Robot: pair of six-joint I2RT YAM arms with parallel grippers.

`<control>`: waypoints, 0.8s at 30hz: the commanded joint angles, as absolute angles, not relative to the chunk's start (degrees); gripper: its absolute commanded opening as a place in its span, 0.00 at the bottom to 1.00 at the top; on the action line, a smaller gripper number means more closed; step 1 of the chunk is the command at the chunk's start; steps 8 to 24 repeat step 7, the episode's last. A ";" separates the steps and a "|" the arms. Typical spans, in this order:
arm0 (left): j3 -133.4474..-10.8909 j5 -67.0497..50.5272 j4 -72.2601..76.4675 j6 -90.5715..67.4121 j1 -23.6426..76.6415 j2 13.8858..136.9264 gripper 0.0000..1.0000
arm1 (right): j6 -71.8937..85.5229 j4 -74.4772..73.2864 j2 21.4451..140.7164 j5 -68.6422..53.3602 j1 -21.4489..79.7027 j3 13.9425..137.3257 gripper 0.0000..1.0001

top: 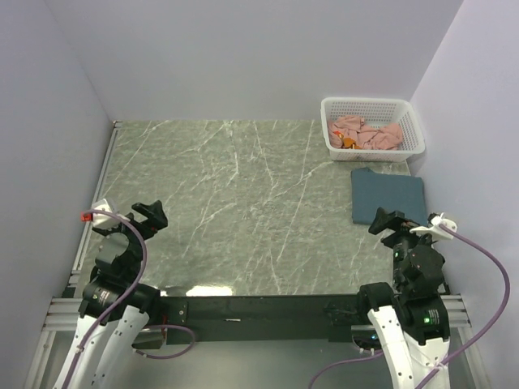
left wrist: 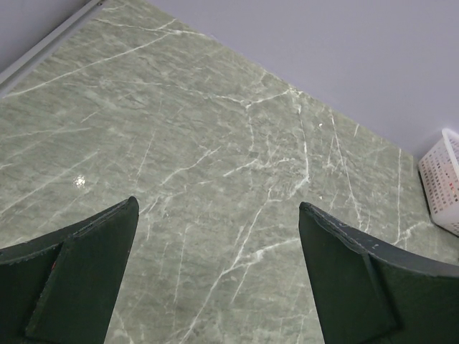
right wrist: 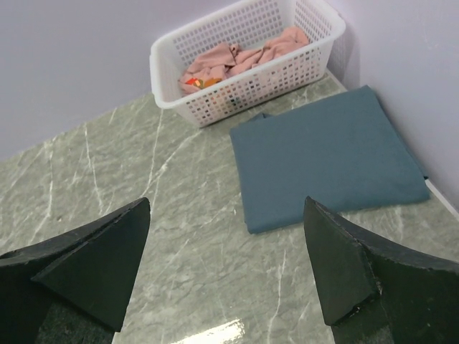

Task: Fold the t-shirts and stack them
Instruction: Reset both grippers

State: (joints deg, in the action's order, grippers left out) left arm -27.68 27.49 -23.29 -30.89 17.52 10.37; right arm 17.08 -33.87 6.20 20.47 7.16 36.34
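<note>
A dark slate-blue t-shirt point(top: 388, 195) lies folded into a flat rectangle at the right of the marble table, just in front of the basket; it also shows in the right wrist view point(right wrist: 326, 158). Salmon-pink t-shirts point(top: 366, 133) lie crumpled in the white basket, also seen in the right wrist view point(right wrist: 240, 56). My right gripper point(top: 391, 220) is open and empty, hovering near the blue shirt's near edge point(right wrist: 226, 247). My left gripper point(top: 150, 215) is open and empty above bare table at the left point(left wrist: 219, 251).
The white lattice basket point(top: 409, 113) stands at the back right corner, its wall also in the right wrist view point(right wrist: 244, 89) and its edge in the left wrist view point(left wrist: 441, 183). Grey walls enclose the table on the left, back and right.
</note>
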 commanded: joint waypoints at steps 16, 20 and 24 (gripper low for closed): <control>-29.71 26.02 -21.80 -29.97 17.58 9.58 0.99 | 15.73 -31.38 5.27 19.77 7.65 37.27 0.94; -29.71 26.02 -21.80 -29.97 17.58 9.58 0.99 | 15.73 -31.38 5.27 19.77 7.65 37.27 0.94; -29.71 26.02 -21.80 -29.97 17.58 9.58 0.99 | 15.73 -31.38 5.27 19.77 7.65 37.27 0.94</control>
